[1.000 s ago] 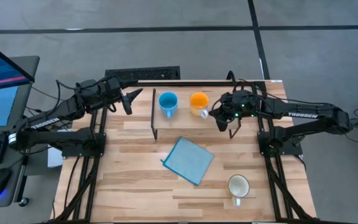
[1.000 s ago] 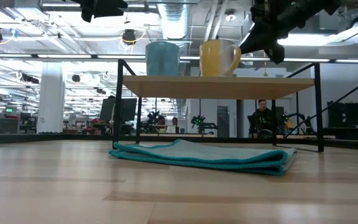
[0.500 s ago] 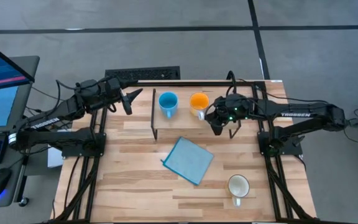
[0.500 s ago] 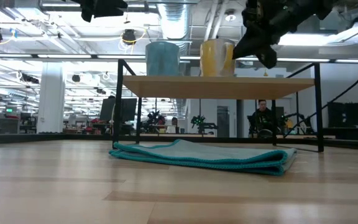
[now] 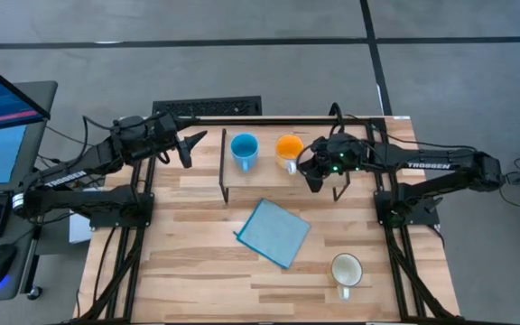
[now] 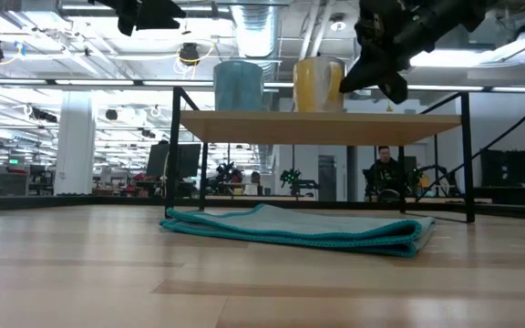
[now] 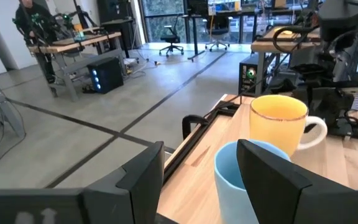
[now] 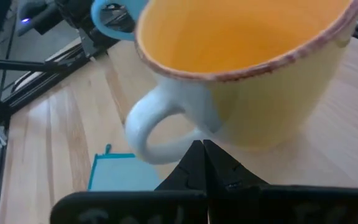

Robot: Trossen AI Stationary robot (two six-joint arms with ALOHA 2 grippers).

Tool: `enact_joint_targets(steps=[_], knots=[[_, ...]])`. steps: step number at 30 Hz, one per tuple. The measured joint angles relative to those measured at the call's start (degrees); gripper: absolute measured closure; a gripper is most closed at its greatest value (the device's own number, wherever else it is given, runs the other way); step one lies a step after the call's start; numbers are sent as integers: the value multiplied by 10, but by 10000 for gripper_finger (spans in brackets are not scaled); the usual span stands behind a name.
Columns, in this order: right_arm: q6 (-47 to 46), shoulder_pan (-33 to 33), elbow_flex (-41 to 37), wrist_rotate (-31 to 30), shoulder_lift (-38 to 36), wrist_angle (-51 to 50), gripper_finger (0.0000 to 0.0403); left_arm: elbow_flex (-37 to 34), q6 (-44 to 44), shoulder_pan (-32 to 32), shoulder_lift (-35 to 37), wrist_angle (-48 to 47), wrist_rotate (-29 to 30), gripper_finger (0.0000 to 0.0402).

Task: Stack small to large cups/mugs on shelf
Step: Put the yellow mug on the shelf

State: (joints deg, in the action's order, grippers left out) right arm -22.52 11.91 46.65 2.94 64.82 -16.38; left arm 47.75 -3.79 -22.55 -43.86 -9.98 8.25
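Note:
The light-blue mug (image 5: 244, 149) and the orange mug (image 5: 289, 147) stand upright side by side on the shelf (image 6: 322, 128), the orange one's pale handle (image 8: 157, 127) pointing toward the near edge. The white mug (image 5: 346, 269) stands on the table near its near right corner. My right gripper (image 8: 202, 148) is shut, and its tips are at the orange mug's handle, on the mug's near right side (image 5: 311, 174). My left gripper (image 7: 201, 146) is open and hovers left of the shelf (image 5: 190, 147), pointing at the two mugs. My right gripper has its shut fingertips at the place where the orange mug's handle joins the wall (image 8: 197, 134), coming from the table's right and a little from above. Whether they touch the mug, I cannot tell. The mug stands upright on the shelf.
A flat blue cloth (image 5: 273, 232) lies on the table in front of the shelf. The shelf's black legs (image 6: 179, 150) stand at its corners. There is bare shelf board (image 5: 319, 144) to the right of the orange mug. A person (image 6: 386, 169) sits in the room beyond.
My right gripper has moved toward the table's left, up to the orange mug, and in the low view it now is at the mug's right side. Both mugs on the shelf have stayed in place.

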Motion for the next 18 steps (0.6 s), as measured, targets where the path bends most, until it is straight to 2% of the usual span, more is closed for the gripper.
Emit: enact_joint_targets(steps=[6,18], knots=[[0,16,0,-28,0,-36,399,0,0,0,0,-1,0,207],[3,44,0,-75,0,-37,399,0,1,0,0,-1,0,207]])
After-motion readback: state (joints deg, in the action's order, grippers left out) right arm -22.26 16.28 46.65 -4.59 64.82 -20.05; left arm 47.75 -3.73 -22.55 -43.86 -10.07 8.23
